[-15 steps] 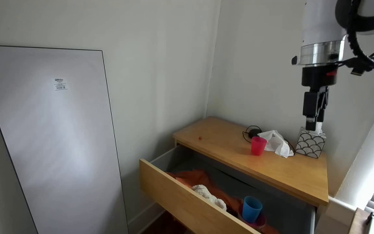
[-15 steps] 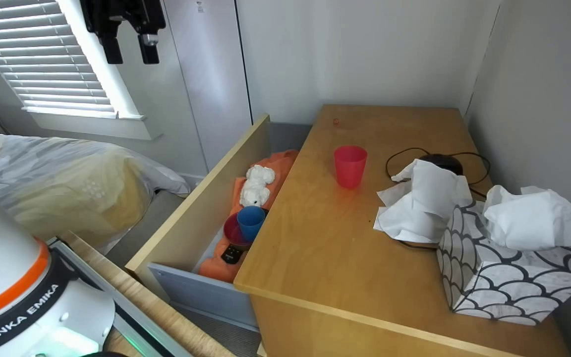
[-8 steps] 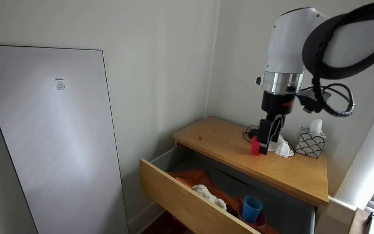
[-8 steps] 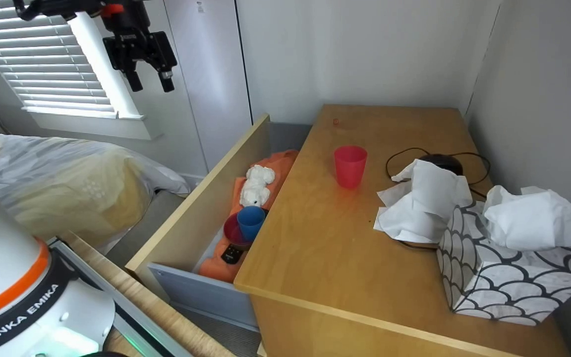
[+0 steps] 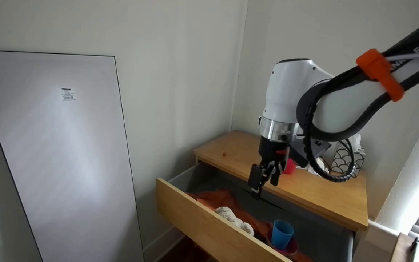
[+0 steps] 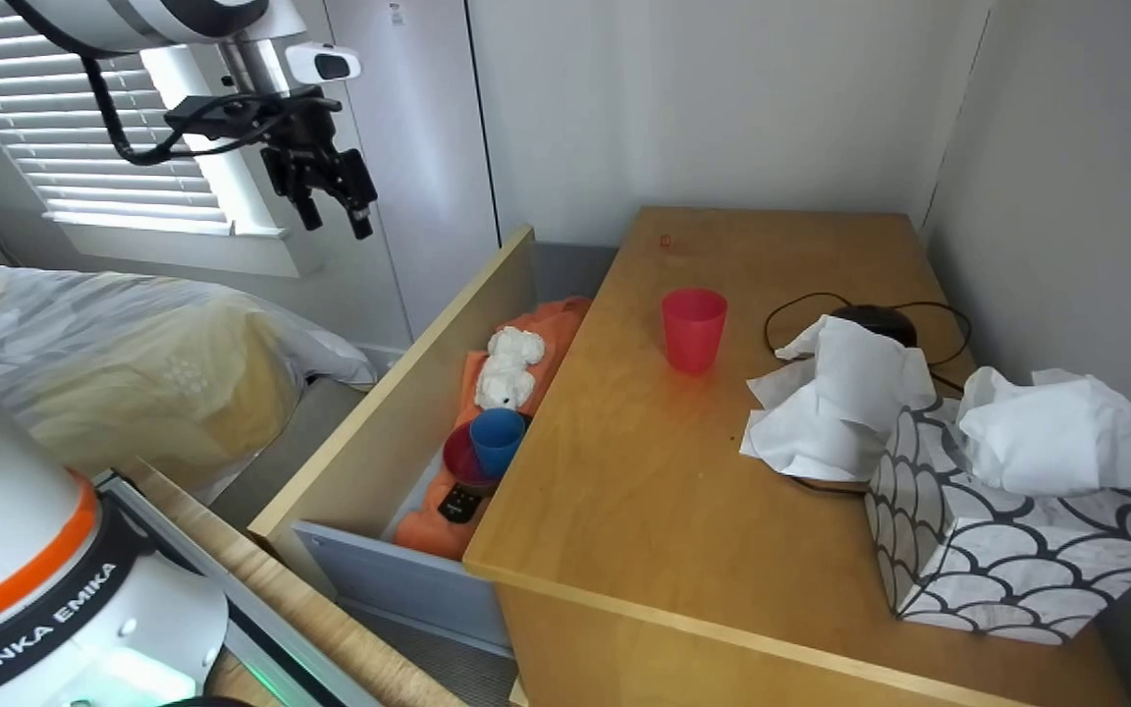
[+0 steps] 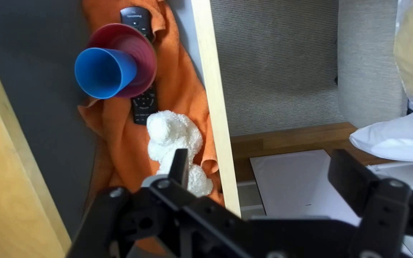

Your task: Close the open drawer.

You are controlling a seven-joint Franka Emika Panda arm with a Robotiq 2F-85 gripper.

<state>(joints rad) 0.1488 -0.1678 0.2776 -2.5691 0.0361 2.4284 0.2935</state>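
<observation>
The drawer (image 5: 209, 221) is a wide honey-wood drawer, pulled far out of the dresser (image 5: 253, 160) in both exterior views; its front (image 6: 379, 407) stands well away from the dresser. An orange cloth, a white plush toy, a blue cup, a dark red bowl and a black remote lie inside. My gripper (image 5: 266, 188) is open and empty, pointing down, in the air above the drawer; it also shows in an exterior view (image 6: 337, 226). In the wrist view my fingers (image 7: 259, 156) are spread apart, one over the toy, the other beyond the drawer's front edge (image 7: 215, 93).
On the dresser top stand a pink cup (image 6: 694, 329), a crumpled tissue (image 6: 840, 398), a tissue box (image 6: 1017, 550) and a black cable. A grey panel (image 5: 67, 153) leans on the wall. A bed (image 6: 134, 363) lies beyond the drawer's front.
My arm has come down and moved left in an exterior view, from over the tissue box side to above the open drawer. The gripper stays open. The drawer has not moved.
</observation>
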